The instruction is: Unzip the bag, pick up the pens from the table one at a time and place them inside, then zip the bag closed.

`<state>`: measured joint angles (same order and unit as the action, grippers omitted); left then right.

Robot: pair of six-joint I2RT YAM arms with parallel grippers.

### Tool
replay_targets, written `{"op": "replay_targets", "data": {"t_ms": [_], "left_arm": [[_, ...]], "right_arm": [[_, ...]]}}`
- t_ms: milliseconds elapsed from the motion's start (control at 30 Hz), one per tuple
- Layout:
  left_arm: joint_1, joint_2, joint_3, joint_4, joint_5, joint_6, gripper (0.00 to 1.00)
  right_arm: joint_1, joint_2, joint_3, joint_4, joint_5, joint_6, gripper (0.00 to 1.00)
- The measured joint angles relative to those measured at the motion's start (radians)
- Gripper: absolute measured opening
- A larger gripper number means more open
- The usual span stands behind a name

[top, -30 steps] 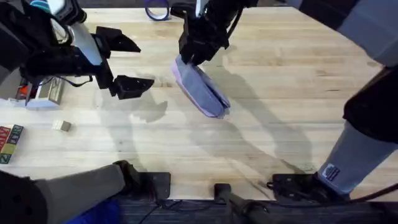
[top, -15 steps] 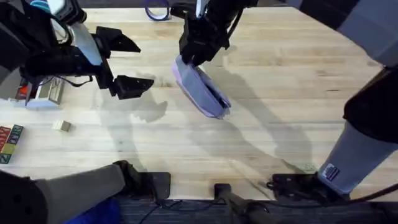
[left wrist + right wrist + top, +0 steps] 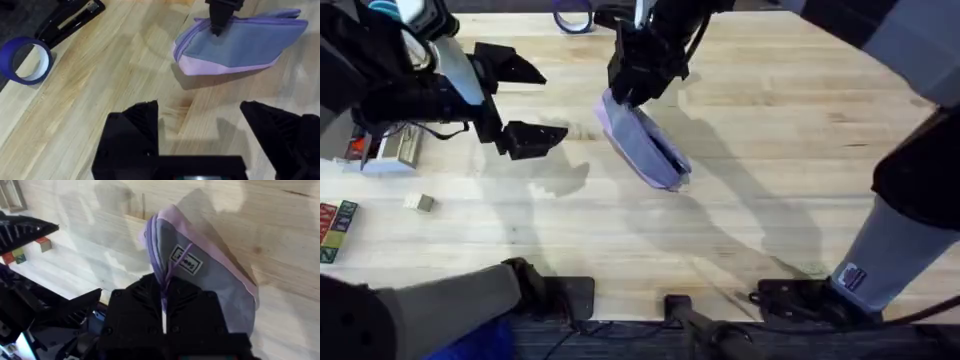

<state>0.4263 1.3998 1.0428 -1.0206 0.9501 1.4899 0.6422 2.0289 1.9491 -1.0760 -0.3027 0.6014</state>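
Observation:
The lavender and grey-blue bag [image 3: 642, 140] hangs aslant above the table [image 3: 750, 190], its zipper edge up. My right gripper [image 3: 625, 95] stands over the bag's far end. In the right wrist view it [image 3: 164, 311] is shut on the purple zipper pull [image 3: 172, 272] at the end of the bag [image 3: 210, 275]. My left gripper [image 3: 525, 100] hovers open to the left of the bag, apart from it, with nothing between its fingers [image 3: 135, 130]. The left wrist view shows the bag [image 3: 245, 45] ahead of it. The pens are out of view.
A blue tape roll [image 3: 25, 60] and a black stapler [image 3: 70, 17] lie at the table's far side. A small wooden block [image 3: 418, 202], coloured letter blocks [image 3: 335, 230] and a small box [image 3: 385, 150] sit at the left edge.

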Motion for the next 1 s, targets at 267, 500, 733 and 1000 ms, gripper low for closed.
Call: {"op": "replay_targets", "data": {"t_ms": [267, 500, 733, 1000], "left_arm": [[0.000, 0.000, 0.000, 0.000, 0.000, 0.000, 0.994], [0.000, 0.000, 0.000, 0.000, 0.000, 0.000, 0.993], [0.000, 0.000, 0.000, 0.000, 0.000, 0.000, 0.993], [0.000, 0.000, 0.000, 0.000, 0.000, 0.000, 0.993]], "right_arm": [[0.030, 0.000, 0.000, -0.013, -0.001, -0.050, 0.032], [0.038, 0.000, 0.010, -0.055, -0.016, -0.117, 0.032], [0.038, 0.000, 0.013, -0.104, -0.057, -0.236, 0.032], [0.041, 0.000, 0.013, -0.129, -0.061, -0.286, 0.032]]}}
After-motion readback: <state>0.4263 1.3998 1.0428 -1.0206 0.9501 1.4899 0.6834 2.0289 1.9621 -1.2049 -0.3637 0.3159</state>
